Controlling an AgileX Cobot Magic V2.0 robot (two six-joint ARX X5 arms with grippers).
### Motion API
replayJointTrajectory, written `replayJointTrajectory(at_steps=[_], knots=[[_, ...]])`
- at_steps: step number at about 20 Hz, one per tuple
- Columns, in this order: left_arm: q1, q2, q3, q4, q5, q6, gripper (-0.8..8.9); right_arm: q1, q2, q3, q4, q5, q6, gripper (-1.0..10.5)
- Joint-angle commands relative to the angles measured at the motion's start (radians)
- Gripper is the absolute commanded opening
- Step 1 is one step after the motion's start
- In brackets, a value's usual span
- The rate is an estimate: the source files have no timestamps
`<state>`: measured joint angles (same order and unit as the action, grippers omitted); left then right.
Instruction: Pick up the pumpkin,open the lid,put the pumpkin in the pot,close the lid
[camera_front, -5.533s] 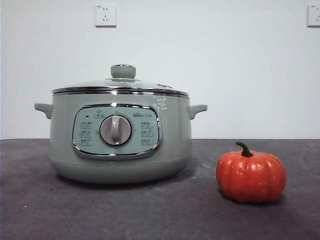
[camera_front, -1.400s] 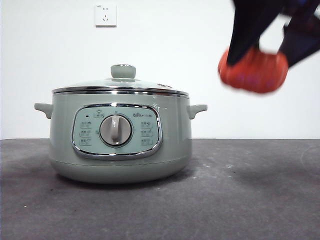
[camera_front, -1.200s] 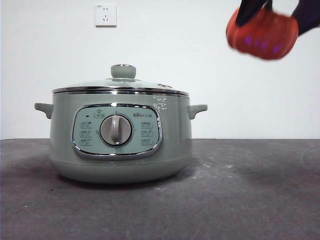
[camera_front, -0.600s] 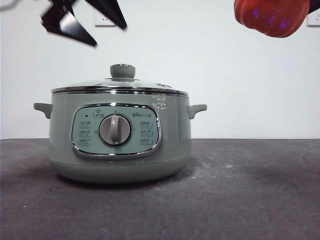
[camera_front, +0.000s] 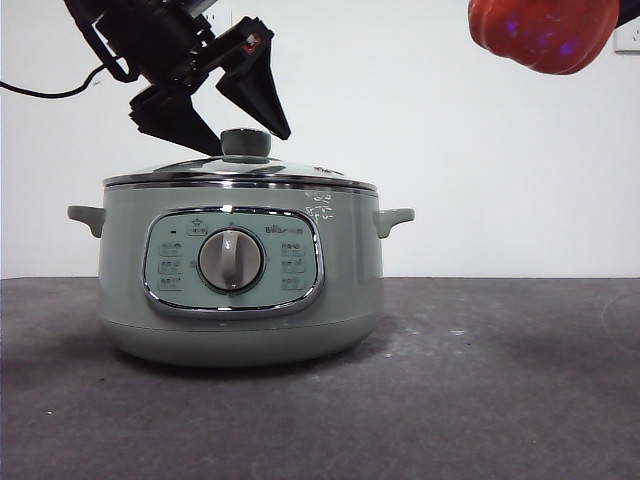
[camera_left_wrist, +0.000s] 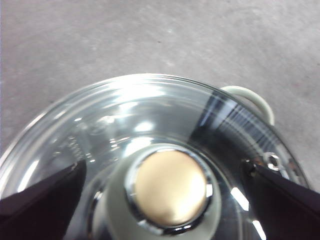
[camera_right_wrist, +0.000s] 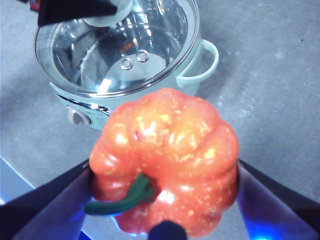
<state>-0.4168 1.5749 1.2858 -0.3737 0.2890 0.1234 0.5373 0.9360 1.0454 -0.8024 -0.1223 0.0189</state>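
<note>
The sage-green pot (camera_front: 350, 270) stands on the table with the glass lid (camera_front: 300, 172) on it. My left gripper (camera_front: 248, 143) is open, with one jaw on each side of the lid's knob (camera_front: 246, 150). I cannot tell if the jaws touch it. The left wrist view shows the knob (camera_left_wrist: 170, 187) between the two spread jaws, over the lid (camera_left_wrist: 125, 110). My right gripper (camera_right_wrist: 164, 166) is shut on the orange pumpkin (camera_right_wrist: 170, 145) and holds it high, to the right of the pot (camera_right_wrist: 200, 55). The pumpkin also shows in the front view (camera_front: 545, 30), at the top right.
The dark grey table (camera_front: 500, 400) stretches to the right of the pot. A white wall stands behind, with a socket (camera_front: 630, 38) at the top right edge. A black cable (camera_front: 40, 92) trails from the left arm.
My left gripper has come down from the upper left to sit astride the lid's knob. The pumpkin, lifted off the table earlier, stays high at the top right.
</note>
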Motion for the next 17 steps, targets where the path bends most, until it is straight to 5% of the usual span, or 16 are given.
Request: replayJointTrajectory(at_steps=[1,11,17], knots=[[-0.014,0.018,-0.002,-0.013,-0.018,0.013,7.76,0.001,-0.001,0.0,0.011,0.002,0.01,-0.1],[-0.023,0.016,-0.002,-0.021,-0.052,0.011,1.21,0.001,-0.001,0.0,0.01,0.003,0.01,-0.1],[-0.023,0.011,-0.002,-0.046,-0.051,0.008,-0.09,0.0,0.0,0.0,0.009,0.027,0.01,-0.1]])
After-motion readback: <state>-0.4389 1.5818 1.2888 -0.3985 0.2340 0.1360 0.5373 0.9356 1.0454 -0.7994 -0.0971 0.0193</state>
